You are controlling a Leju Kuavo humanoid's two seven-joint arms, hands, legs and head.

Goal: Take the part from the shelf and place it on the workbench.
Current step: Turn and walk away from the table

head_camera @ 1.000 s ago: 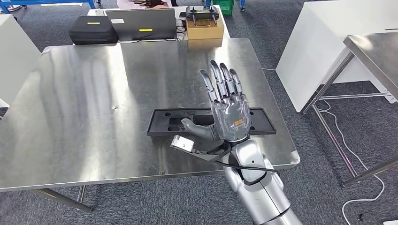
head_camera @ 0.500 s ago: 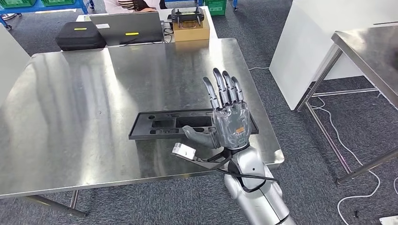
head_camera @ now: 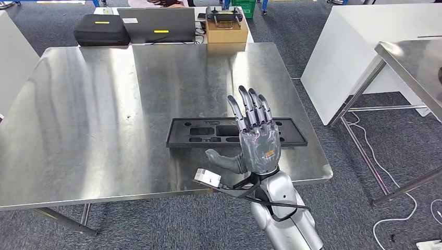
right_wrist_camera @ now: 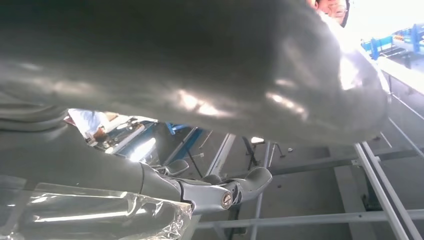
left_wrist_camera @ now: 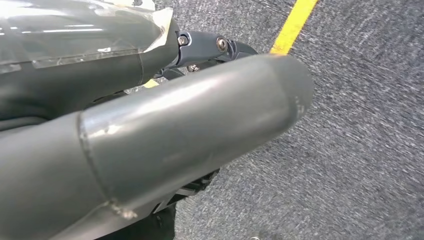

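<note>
Steel worktop [head_camera: 94,130] on grey carpet, black part [head_camera: 208,133] lying flat near its front right edge.

The right hand [head_camera: 254,138] is raised above the near edge of the part, fingers straight and spread, thumb out to the side, holding nothing. The left hand [left_wrist_camera: 150,125] hangs over the carpet beside a yellow floor line [left_wrist_camera: 292,27]; whether its fingers are apart cannot be told. At the far edge stand a laptop [head_camera: 157,25], a black case [head_camera: 101,29] and a cardboard box [head_camera: 226,32].

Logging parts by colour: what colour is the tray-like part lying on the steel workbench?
Black, seen best in the head view: the part.
</note>
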